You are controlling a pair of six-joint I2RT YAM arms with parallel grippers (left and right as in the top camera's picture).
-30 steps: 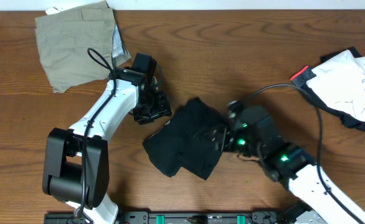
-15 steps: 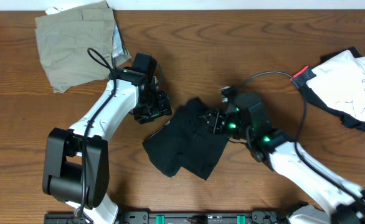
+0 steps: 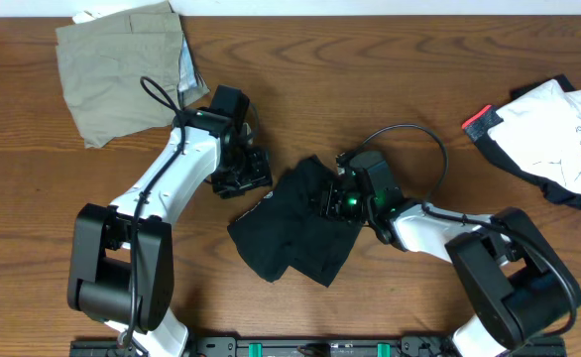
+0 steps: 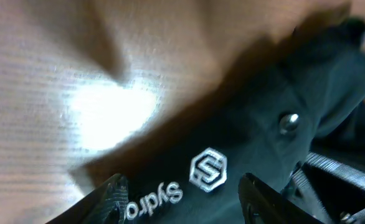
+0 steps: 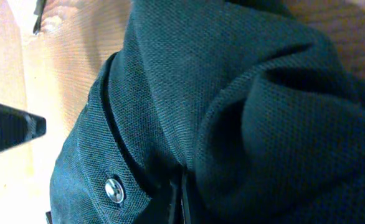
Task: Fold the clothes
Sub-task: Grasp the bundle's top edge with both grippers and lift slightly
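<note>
A crumpled black garment [image 3: 289,236] lies on the wooden table in front of centre. My left gripper [image 3: 242,178] is at its upper left edge. In the left wrist view the jaws [image 4: 185,200] are open, with the garment's logo panel [image 4: 232,143] and a metal snap [image 4: 288,122] between and beyond them. My right gripper [image 3: 328,198] rests on the garment's upper right part. In the right wrist view its fingers [image 5: 177,200] are closed together on a fold of the black fabric [image 5: 263,93], beside a snap [image 5: 114,190].
Folded khaki shorts [image 3: 122,64] lie at the back left. A pile of white and black clothes [image 3: 553,139] with a red tag sits at the right edge. The left arm stretches across the left part of the table.
My right gripper has moved left and away from the front edge, onto the garment's upper right part. The left arm has not moved.
</note>
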